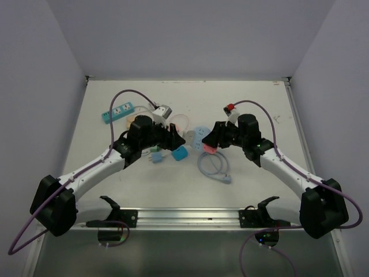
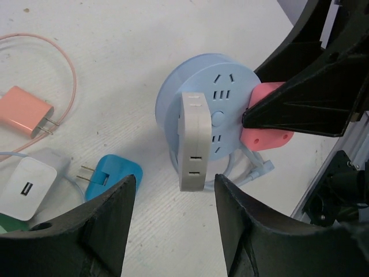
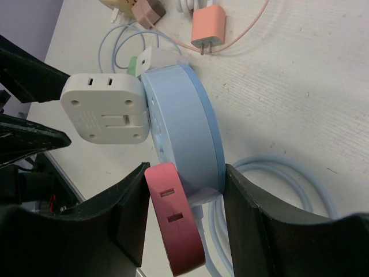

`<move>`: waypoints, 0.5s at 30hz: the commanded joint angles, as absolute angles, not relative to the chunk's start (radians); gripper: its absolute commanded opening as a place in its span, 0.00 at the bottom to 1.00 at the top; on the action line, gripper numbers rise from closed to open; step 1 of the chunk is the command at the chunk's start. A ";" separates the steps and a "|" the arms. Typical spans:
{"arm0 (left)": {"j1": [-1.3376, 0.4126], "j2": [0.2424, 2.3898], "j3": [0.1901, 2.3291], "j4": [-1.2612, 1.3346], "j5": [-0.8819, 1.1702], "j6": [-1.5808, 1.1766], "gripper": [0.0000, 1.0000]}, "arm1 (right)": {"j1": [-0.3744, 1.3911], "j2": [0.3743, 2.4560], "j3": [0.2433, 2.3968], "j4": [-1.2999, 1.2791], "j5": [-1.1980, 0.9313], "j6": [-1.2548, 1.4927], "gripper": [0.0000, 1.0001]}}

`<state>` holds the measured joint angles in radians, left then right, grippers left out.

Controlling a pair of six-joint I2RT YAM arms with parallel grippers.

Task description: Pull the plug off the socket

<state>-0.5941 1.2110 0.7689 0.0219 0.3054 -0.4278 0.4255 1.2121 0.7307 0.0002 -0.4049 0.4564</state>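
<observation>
Your concern here is the grip that comes before the pull. The socket (image 2: 222, 86) is held up on edge above the middle of the table (image 1: 253, 109). The right gripper (image 3: 187, 170) is clamped across it, one finger on the blue rim and the other pressing the pink adapter (image 3: 173, 225) seated in its face. The plug (image 2: 194, 141) juts from that same face toward the left gripper (image 2: 176, 183). Its jaws stand apart on either side of the plug without gripping: one finger is just beside a flat side, the other has a clear gap.

Centre the plug between the fingers and close on its two broad sides, low on the body. Then draw straight out along the prongs; I judge a slanted pull would twist the disc in the right grip. Brace the right arm as your counterforce.

The plug is a flat, round-cornered block of smooth off-white plastic with slots on its narrow edge. The socket is a glossy pale-blue disc with a thick rim, and a coiled pale-blue cable (image 3: 288, 173) lies beside it. The table is matte white and faintly grained.
</observation>
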 commanded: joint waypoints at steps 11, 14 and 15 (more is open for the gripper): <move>-0.696 1.345 0.914 0.043 0.153 -0.420 0.53 | 0.471 1.181 0.793 0.018 -0.342 0.431 0.00; -0.707 1.361 0.925 0.035 0.114 -0.414 0.46 | 0.474 1.180 0.793 0.014 -0.328 0.428 0.00; -0.718 1.362 0.930 0.031 0.095 -0.413 0.43 | 0.474 1.181 0.793 0.014 -0.325 0.428 0.00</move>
